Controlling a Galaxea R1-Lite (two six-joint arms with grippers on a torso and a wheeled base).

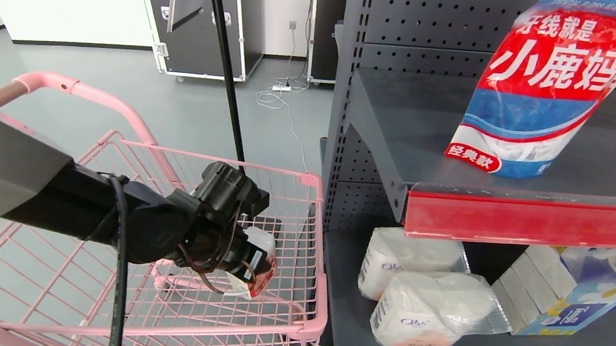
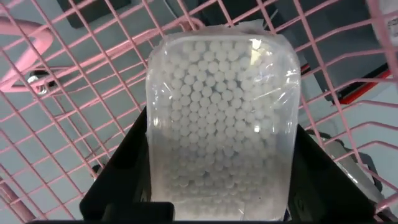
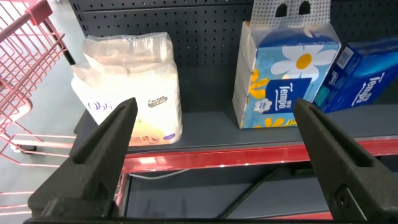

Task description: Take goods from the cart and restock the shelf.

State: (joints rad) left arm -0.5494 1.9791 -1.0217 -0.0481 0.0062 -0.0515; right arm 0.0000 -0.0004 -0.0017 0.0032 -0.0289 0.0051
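Note:
My left gripper (image 1: 255, 266) is low inside the pink wire cart (image 1: 307, 320), shut on a clear plastic pack of cotton swabs (image 1: 263, 246). In the left wrist view the swab pack (image 2: 221, 106) sits between the two black fingers (image 2: 121, 168), with the cart's mesh behind it. My right gripper (image 3: 214, 109) is open and holds nothing. It faces the lower shelf (image 3: 211, 121), where a wrapped toilet roll pack (image 3: 134, 81) and a blue tissue pack (image 3: 286, 81) stand.
The dark shelf unit (image 1: 396, 119) stands right of the cart. A red and blue bag (image 1: 543, 93) stands on its upper board. Toilet roll packs (image 1: 424, 306) and tissue packs (image 1: 571, 291) lie on the lower board. A black stand pole (image 1: 227, 71) rises behind the cart.

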